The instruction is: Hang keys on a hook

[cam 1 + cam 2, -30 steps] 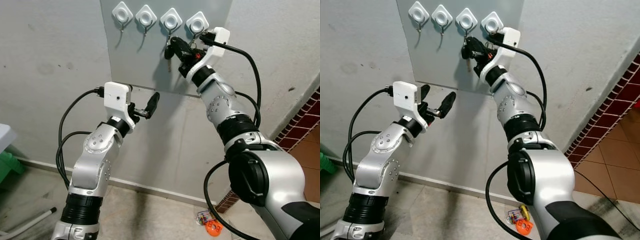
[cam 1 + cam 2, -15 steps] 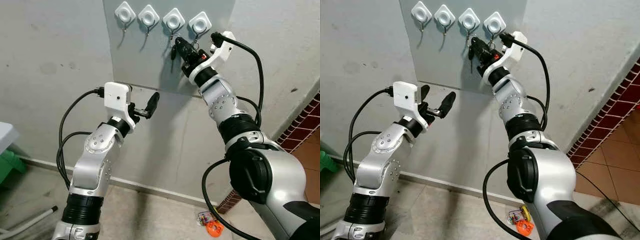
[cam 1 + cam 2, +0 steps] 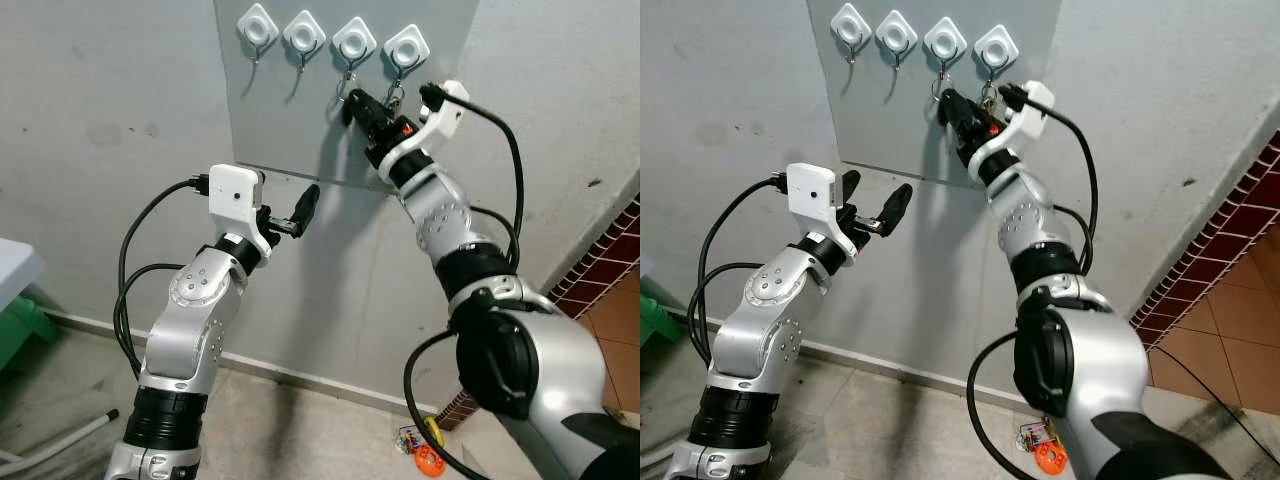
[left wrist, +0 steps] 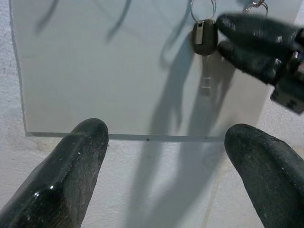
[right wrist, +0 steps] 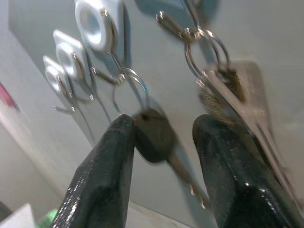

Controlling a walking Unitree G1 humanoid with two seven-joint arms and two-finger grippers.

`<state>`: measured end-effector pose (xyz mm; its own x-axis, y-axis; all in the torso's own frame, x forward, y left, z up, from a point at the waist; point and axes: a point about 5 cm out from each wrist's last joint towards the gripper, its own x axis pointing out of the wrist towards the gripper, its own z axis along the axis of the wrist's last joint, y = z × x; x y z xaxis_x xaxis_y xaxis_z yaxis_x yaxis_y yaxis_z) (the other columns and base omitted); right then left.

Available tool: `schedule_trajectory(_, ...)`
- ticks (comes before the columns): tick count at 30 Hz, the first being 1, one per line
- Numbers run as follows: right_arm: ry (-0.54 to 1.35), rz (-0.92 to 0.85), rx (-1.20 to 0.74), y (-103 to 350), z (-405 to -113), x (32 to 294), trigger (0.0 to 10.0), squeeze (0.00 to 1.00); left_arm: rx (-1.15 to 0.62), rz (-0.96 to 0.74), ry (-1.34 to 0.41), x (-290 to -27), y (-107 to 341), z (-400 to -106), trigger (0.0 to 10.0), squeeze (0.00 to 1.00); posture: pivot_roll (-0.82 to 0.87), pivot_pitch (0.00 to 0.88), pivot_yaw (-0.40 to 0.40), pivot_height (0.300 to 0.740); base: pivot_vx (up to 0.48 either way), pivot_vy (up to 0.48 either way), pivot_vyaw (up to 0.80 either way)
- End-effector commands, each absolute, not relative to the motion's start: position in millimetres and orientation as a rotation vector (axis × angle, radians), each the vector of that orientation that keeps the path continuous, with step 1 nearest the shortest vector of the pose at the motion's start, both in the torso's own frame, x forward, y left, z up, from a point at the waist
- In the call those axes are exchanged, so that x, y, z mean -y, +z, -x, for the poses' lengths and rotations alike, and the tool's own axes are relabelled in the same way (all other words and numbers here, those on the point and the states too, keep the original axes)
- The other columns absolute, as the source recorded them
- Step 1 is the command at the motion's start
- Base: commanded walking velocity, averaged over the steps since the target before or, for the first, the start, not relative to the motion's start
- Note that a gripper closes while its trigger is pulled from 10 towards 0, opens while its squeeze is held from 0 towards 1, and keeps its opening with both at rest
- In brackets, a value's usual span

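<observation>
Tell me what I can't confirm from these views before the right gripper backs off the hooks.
- Black-headed key: blurred in the right wrist view, so whether the fingers touch it is unclear.
- Its ring on the third hook: too small in the eye views to judge seating.
- Silver keys on the fourth hook: half hidden behind the right gripper.
- Left gripper: open, idle.

Four hooks [image 3: 333, 38] sit in a row on a board [image 3: 290, 120] on the wall. A key [image 5: 154, 135] hangs from the third hook. The right gripper [image 5: 164, 137] is beside it, the left gripper [image 3: 300, 208] lower down.
</observation>
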<state>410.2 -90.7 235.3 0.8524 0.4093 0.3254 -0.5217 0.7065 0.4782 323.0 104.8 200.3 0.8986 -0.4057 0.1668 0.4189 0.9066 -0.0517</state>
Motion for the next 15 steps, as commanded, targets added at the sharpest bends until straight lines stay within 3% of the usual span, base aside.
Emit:
schedule_trajectory(1, 0.520, -0.516, 0.260, 243, -409, 92, 10.0, 1.00, 0.174, 0.083, -0.434, -103, 207, -322, 10.0, 0.00, -0.03, 0.000, -0.030, 0.740, 0.000, 0.000, 0.00)
schedule_trajectory(2, 0.522, -0.489, 0.264, 239, -407, 92, 10.0, 0.91, 0.172, 0.082, -0.434, -103, 206, -323, 10.0, 0.00, -0.03, 0.000, -0.029, 0.740, 0.000, 0.000, 0.00)
schedule_trajectory(3, 0.522, -0.455, 0.269, 234, -405, 92, 10.0, 0.04, 0.171, 0.080, -0.433, -103, 206, -322, 10.0, 0.00, -0.03, 0.000, -0.026, 0.740, 0.000, 0.000, 0.00)
schedule_trajectory(15, 0.447, -0.405, 0.228, 181, -384, 112, 10.0, 0.00, 0.133, 0.059, -0.388, -110, 191, -324, 10.0, 0.00, -0.05, 0.000, -0.008, 0.740, 0.000, 0.000, 0.00)
